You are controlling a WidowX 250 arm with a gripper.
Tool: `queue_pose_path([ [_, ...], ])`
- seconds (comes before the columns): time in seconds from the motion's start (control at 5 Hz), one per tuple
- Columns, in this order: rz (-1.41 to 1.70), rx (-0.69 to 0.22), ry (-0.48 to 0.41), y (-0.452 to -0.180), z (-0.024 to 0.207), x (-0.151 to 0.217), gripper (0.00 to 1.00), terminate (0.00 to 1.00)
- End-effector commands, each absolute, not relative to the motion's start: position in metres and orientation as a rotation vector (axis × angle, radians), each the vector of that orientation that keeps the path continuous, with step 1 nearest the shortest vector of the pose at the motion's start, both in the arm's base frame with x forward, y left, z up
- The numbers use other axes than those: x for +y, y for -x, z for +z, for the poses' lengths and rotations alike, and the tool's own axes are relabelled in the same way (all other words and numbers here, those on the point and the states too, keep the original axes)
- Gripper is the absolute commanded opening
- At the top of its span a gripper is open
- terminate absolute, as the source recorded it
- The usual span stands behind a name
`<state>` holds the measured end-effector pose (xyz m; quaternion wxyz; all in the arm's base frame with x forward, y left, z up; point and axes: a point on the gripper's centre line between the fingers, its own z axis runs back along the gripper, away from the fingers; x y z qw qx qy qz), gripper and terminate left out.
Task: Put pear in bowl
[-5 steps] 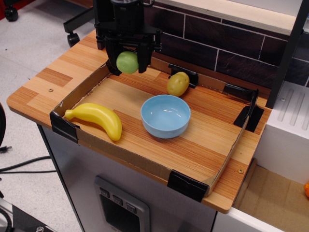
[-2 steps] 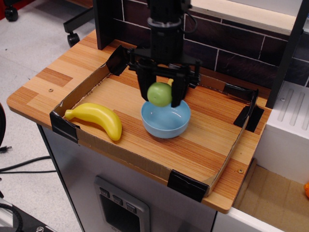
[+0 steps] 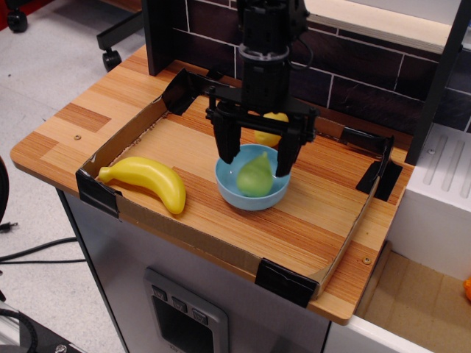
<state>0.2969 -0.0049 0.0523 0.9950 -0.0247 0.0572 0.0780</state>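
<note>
The light-green pear [image 3: 255, 176] lies inside the light-blue bowl [image 3: 237, 195] in the middle of the wooden tray. My black gripper [image 3: 256, 160] hangs straight over the bowl with its two fingers [image 3: 227, 143] spread wide on either side of the pear, not touching it. The gripper is open and empty.
A yellow banana [image 3: 151, 180] lies left of the bowl. A yellow-brown potato-like fruit [image 3: 271, 137] sits behind the gripper, partly hidden. The tray [image 3: 316, 220] has low cardboard walls with black corner clips. A dark brick wall stands behind; a white box is at the right.
The gripper carried the pear from the tray's back left to above the bowl, then opened; the pear has dropped into the bowl.
</note>
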Motion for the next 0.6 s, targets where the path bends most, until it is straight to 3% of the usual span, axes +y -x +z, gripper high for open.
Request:
queue_pose_path([
  [0.0, 0.138, 0.02, 0.021, -0.308, 0.127, 0.015, 1.0, 0.0],
  [0.2, 0.152, 0.058, -0.044, -0.314, 0.13, 0.026, 1.0, 0.0],
  [0.4, 0.152, 0.058, -0.044, -0.314, 0.13, 0.026, 1.0, 1.0],
])
